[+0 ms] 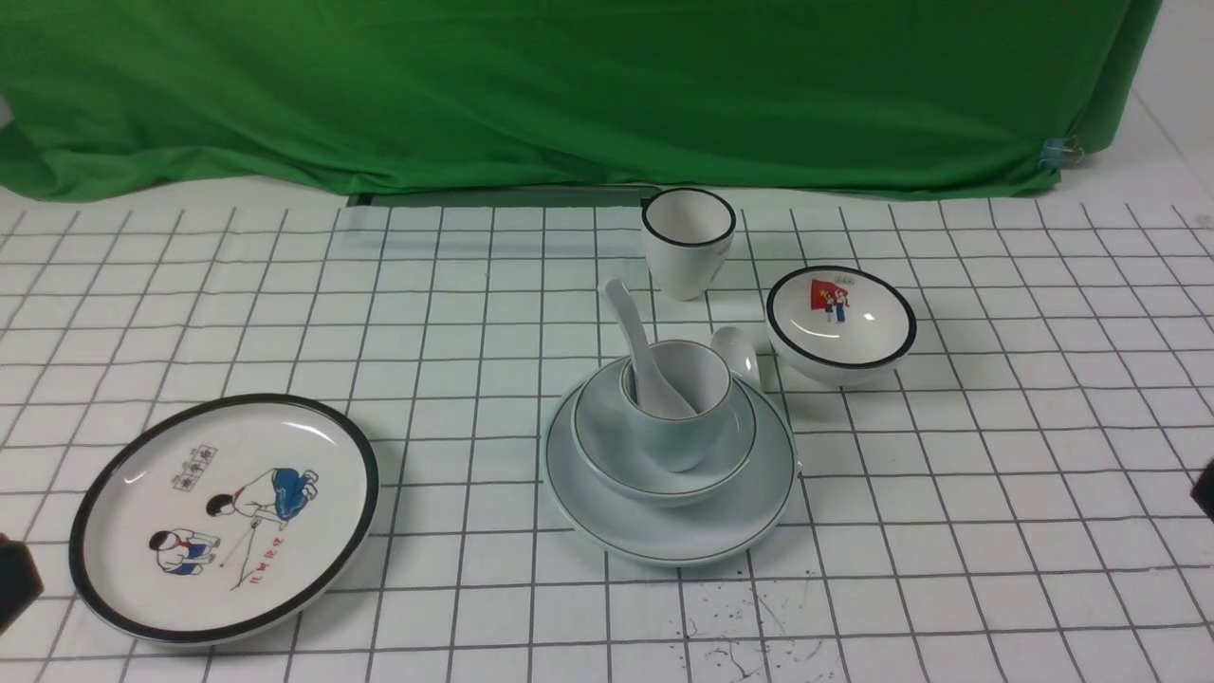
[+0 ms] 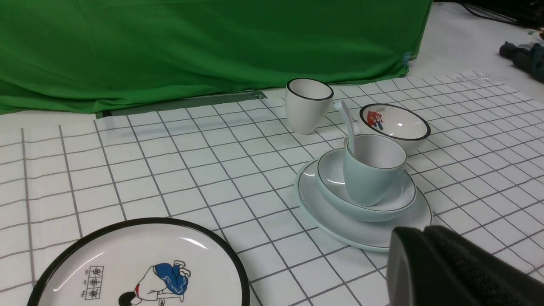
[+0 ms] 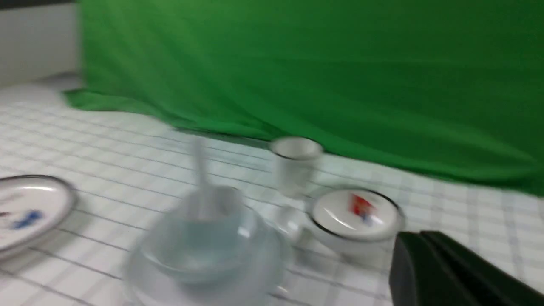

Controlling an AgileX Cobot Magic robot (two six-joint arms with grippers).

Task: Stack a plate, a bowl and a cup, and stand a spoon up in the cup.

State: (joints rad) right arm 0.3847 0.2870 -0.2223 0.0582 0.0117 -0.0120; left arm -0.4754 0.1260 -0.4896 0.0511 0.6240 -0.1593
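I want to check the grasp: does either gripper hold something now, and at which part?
Nothing is held. The left gripper and right gripper are shut and apart from the dishes; the spoon stands in the cup.

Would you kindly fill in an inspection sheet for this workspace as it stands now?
Surface: white gridded table cover, dark specks at near edge.
Job's things: plate carries bowl, cup inside it, spoon standing in cup.
Clutter: cartoon plate, black-rimmed cup, flag bowl, second white spoon behind the stack.
Grippers: left gripper and right gripper withdrawn, jaws shut, empty.
Cables: dark cable beyond the table, at far right.
Surroundings: green backdrop.
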